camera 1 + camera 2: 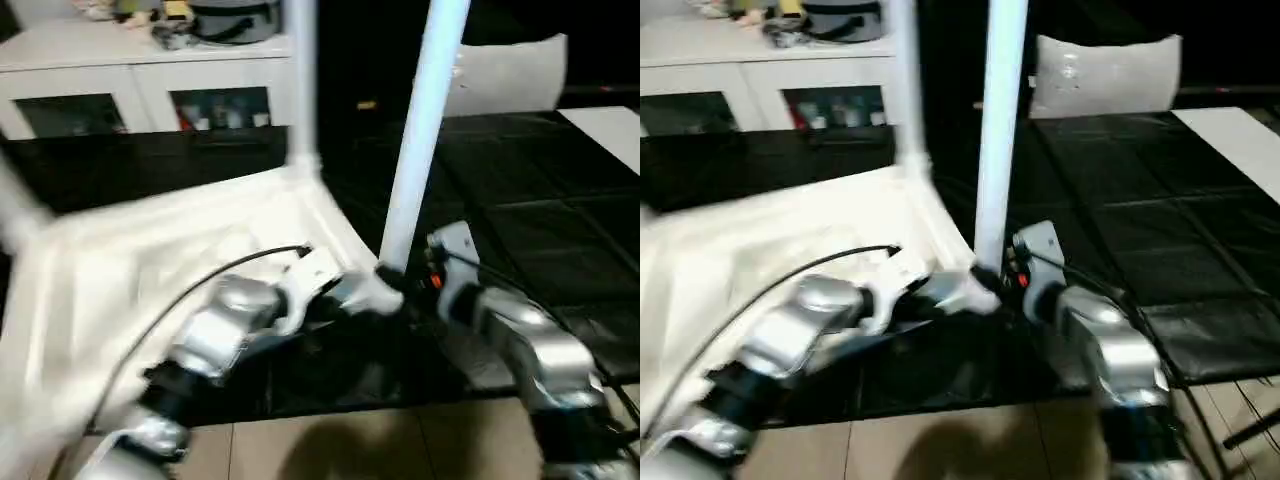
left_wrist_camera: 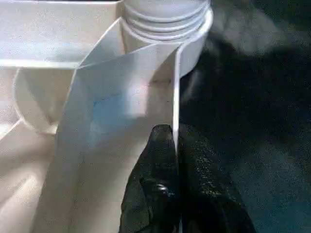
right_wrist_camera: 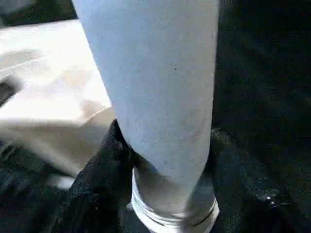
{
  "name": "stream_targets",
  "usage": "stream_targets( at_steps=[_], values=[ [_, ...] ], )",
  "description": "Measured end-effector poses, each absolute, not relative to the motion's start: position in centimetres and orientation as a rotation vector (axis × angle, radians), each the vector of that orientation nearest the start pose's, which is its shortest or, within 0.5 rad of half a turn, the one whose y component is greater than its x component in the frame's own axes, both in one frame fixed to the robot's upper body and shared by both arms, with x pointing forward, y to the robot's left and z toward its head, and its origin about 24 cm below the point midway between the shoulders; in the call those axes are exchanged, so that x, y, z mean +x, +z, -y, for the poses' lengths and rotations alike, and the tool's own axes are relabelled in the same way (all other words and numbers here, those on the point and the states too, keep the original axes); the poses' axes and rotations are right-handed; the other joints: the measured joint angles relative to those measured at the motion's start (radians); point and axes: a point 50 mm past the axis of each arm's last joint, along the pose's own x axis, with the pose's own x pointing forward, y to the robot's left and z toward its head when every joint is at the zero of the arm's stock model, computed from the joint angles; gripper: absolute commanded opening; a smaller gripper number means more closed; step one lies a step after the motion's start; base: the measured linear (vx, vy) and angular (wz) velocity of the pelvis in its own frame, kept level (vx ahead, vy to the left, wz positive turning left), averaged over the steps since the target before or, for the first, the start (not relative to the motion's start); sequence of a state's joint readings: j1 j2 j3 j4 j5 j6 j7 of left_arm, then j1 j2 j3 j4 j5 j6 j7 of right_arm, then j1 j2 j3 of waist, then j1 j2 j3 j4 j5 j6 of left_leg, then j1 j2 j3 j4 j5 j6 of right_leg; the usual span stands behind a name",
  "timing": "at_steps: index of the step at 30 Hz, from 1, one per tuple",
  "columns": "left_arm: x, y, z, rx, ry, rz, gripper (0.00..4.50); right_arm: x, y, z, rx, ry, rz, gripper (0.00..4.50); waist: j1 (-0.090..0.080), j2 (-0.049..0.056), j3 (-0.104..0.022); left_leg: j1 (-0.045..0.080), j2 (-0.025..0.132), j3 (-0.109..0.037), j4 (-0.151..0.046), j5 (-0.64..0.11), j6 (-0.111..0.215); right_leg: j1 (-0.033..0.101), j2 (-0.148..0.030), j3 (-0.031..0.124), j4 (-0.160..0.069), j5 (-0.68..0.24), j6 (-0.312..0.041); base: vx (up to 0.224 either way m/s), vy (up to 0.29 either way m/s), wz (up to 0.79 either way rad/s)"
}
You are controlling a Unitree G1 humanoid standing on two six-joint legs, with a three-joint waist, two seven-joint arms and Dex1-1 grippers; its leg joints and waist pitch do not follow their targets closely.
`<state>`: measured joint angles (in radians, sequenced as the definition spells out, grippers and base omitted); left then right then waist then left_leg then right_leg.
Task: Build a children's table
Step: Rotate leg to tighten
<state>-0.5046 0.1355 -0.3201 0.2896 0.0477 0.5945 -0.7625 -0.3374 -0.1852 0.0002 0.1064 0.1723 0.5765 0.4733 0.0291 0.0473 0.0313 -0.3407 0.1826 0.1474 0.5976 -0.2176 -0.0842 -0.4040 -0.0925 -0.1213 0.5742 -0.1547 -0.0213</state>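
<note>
The white tabletop (image 1: 150, 270) lies upside down on the black-covered table. A white leg (image 1: 300, 80) stands up at its far corner. A second leg (image 1: 420, 130) rises from the near right corner socket (image 2: 165, 19). My right gripper (image 3: 165, 145) is closed around this leg just above its ribbed base, with one black finger (image 3: 102, 165) on each side. My left gripper (image 2: 176, 141) is shut on the thin upright rim of the tabletop right beside that socket. Both silver forearms meet at this corner (image 1: 375, 290).
A white cabinet with glass doors (image 1: 140, 90) stands at the back left, with a grey pillow (image 1: 510, 75) behind on the right. A white board (image 1: 610, 130) lies at the far right. Tiled floor (image 1: 350, 440) runs along the front. A black cable (image 1: 200, 275) arcs over my left arm.
</note>
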Motion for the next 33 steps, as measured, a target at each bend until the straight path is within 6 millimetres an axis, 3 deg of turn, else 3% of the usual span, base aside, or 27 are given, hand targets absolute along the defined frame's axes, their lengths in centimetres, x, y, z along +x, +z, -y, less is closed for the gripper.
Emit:
stream_targets(
  at_steps=[1, 2, 3, 7, 13, 14, 23, 28, 33],
  values=[
    [30.4, 4.6, -5.7, 0.221, -0.968, -0.531, 0.0, 30.8, 5.9, 13.9, 0.048, 0.485, -0.347, 1.98, 0.001, -0.001, 0.0, -0.001, 0.0, -0.001, 0.0, 0.0, 0.0, 0.0, 0.0, -0.001, 0.0, 0.0, 0.0, 0.0, 0.0, 0.0],
    [30.5, 4.6, -5.2, 0.207, -0.944, -0.527, 0.0, 31.0, 5.9, 13.9, 0.053, 0.454, -0.333, 2.52, 0.004, -0.001, 0.0, -0.002, 0.0, 0.0, -0.001, 0.0, 0.0, 0.0, 0.0, -0.001, 0.0, 0.0, 0.0, 0.0, 0.0, 0.0],
    [30.5, 4.6, -5.0, 0.199, -0.935, -0.524, 0.0, 31.1, 5.8, 13.9, 0.056, 0.438, -0.324, 2.65, 0.007, -0.001, 0.0, -0.003, 0.0, 0.0, -0.001, 0.0, 0.0, 0.0, 0.0, -0.002, 0.0, 0.0, 0.0, 0.0, 0.0, 0.0],
    [30.6, 4.8, -4.9, 0.204, -0.925, -0.513, 0.0, 31.1, 5.9, 13.5, 0.113, 0.426, -0.299, 2.72, 0.015, 0.0, 0.0, -0.007, 0.0, -0.003, -0.005, 0.0, 0.0, -0.003, 0.001, -0.003, 0.0, 0.0, 0.0, 0.0, 0.0, 0.0],
    [30.5, 4.9, -5.4, 0.26, -0.959, -0.495, 0.0, 30.8, 6.1, 13.7, 0.083, 0.493, -0.294, 3.28, 0.025, 0.0, 0.0, -0.009, 0.001, -0.003, -0.006, 0.002, 0.005, -0.005, 0.001, -0.003, 0.001, 0.0, 0.0, 0.0, 0.0, 0.0],
    [30.6, 4.9, -5.8, 0.275, -0.965, -0.494, 0.0, 30.7, 6.1, 14.2, 0.059, 0.509, -0.295, 3.52, 0.028, 0.0, 0.0, -0.009, 0.001, -0.002, -0.006, 0.002, 0.004, -0.005, 0.001, -0.002, 0.001, 0.0, 0.0, 0.0, 0.0, 0.0],
    [29.9, 4.9, -9.0, 0.426, -1.186, -0.461, 0.0, 28.3, 5.7, 17.3, -0.135, 0.859, -0.366, 4.12, 0.045, 0.0, 0.001, -0.008, 0.0, -0.003, -0.006, 0.0, 0.001, -0.005, 0.001, -0.002, 0.001, 0.0, 0.0, 0.0, 0.0, 0.0],
    [29.1, 5.1, -9.7, 0.479, -1.363, -0.448, 0.0, 28.0, 6.9, 18.1, -0.178, 1.015, -0.338, 3.96, 0.072, -0.002, 0.001, -0.009, 0.0, -0.002, -0.005, 0.0, 0.002, -0.005, 0.0, -0.001, 0.002, 0.0, 0.0, 0.0, 0.0, 0.0],
    [28.5, 5.2, -10.8, 0.516, -1.496, -0.47, 0.0, 27.1, 7.2, 18.2, -0.199, 1.207, -0.348, 3.6, 0.081, -0.003, 0.002, -0.008, 0.001, -0.001, -0.005, 0.002, 0.007, -0.005, 0.0, -0.001, 0.003, -0.001, 0.0, 0.0, 0.0, 0.0]
  ],
)
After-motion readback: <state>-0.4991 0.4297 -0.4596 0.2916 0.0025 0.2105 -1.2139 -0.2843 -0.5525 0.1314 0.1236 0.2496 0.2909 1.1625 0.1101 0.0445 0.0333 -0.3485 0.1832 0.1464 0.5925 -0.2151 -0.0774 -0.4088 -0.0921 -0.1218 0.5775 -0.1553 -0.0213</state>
